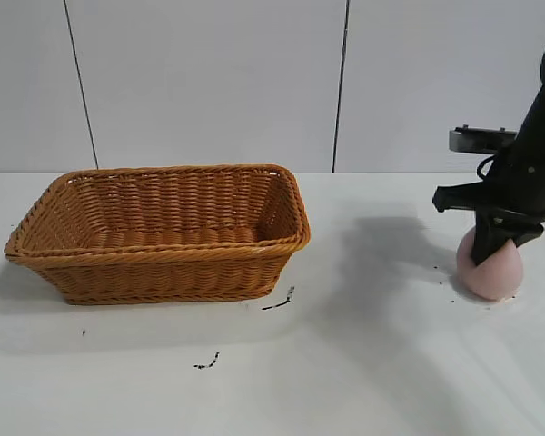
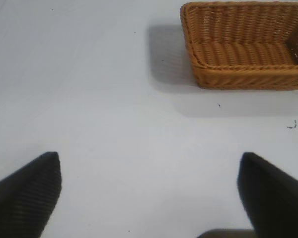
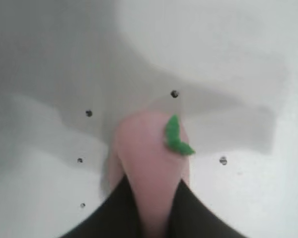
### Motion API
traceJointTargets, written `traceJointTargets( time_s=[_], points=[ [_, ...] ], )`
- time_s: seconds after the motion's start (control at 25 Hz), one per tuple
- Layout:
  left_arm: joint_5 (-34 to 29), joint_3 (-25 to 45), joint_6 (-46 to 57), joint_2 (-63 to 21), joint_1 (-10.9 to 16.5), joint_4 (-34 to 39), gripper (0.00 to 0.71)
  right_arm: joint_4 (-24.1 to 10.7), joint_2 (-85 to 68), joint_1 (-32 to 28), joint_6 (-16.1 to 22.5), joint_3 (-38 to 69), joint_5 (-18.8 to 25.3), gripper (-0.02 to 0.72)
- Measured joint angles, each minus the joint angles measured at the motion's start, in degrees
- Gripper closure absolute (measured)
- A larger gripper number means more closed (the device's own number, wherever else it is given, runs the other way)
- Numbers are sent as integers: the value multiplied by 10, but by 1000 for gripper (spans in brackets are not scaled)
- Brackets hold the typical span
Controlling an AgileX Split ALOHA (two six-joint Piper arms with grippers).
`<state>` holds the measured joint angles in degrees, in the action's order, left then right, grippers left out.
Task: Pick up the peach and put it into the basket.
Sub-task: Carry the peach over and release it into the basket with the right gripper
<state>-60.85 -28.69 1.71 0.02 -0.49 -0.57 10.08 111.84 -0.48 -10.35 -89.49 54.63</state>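
The pale pink peach (image 1: 495, 272) sits on the white table at the far right. My right gripper (image 1: 487, 252) reaches down onto it from above and is shut on it. In the right wrist view the peach (image 3: 149, 153) is squeezed between the two black fingers (image 3: 114, 213) and carries a small green leaf (image 3: 175, 135). The orange-brown wicker basket (image 1: 82, 263) stands at the left of the table, empty, and also shows in the left wrist view (image 2: 248, 74). My left gripper (image 2: 149, 171) is open over bare table, out of the exterior view.
The white table (image 1: 363, 363) carries a few small dark marks (image 1: 278, 302) in front of the basket. A grey panelled wall stands behind. Bare table lies between the basket and the peach.
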Motion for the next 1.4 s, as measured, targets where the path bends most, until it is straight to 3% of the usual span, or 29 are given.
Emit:
traceJointTargets(
  time_s=[0.28, 0.68, 0.84, 1.0, 1.16, 1.4],
  points=[
    [0, 0, 0, 0, 0, 0, 17, 3, -10, 48, 19, -137, 58, 718],
    [0, 0, 0, 0, 0, 0, 17, 4, 71, 214, 44, -308, 67, 718],
    [0, 0, 0, 0, 0, 0, 17, 4, 111, 283, 44, -314, 45, 718],
    [0, 0, 0, 0, 0, 0, 17, 4, 162, 327, 44, -314, -6, 718],
    [0, 0, 0, 0, 0, 0, 17, 2, 225, 340, 44, -314, -55, 718],
    [0, 0, 0, 0, 0, 0, 17, -1, 291, 341, 44, -314, -70, 718]
  ],
)
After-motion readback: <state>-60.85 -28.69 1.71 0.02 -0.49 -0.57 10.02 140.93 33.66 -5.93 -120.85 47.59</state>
